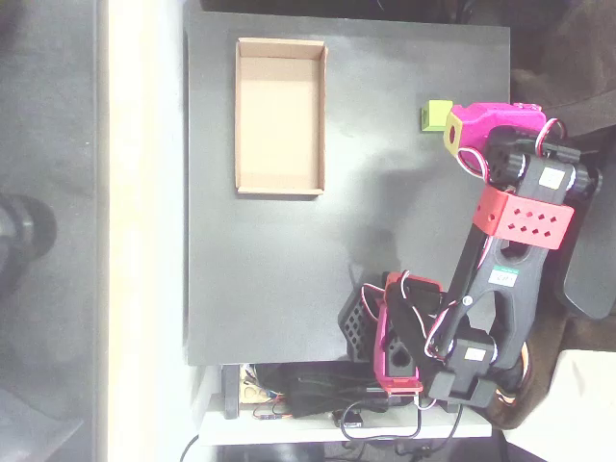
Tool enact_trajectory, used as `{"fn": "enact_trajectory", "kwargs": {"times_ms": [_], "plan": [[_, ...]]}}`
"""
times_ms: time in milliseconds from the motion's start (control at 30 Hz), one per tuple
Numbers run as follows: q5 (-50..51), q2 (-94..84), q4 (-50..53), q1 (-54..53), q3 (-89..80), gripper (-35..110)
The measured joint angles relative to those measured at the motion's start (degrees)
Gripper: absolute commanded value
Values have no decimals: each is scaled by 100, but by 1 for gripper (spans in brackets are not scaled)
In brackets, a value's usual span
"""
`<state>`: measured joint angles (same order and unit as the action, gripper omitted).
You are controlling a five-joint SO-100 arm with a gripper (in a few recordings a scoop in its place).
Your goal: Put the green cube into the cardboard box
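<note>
- Overhead: green cube on the dark table, near its right edge, well right of the cardboard box.
- Magenta gripper right against the cube's right side; opening of the jaws and any hold on the cube impossible to tell.
- Box open-topped, at far left of the table.

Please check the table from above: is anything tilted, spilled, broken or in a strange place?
Nothing stands out. The cardboard box lies flat and square on the black table, empty and undamaged. The green cube sits upright beside the magenta gripper.
</note>
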<state>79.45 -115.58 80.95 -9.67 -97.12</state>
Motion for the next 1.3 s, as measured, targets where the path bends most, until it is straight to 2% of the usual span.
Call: {"fn": "enact_trajectory", "kwargs": {"times_ms": [400, 767, 1300], "plan": [[9, 940, -1160, -18, 9, 33], [9, 2347, -1230, -9, 9, 33], [-26, 3384, -1248, 44, 35, 33]]}}
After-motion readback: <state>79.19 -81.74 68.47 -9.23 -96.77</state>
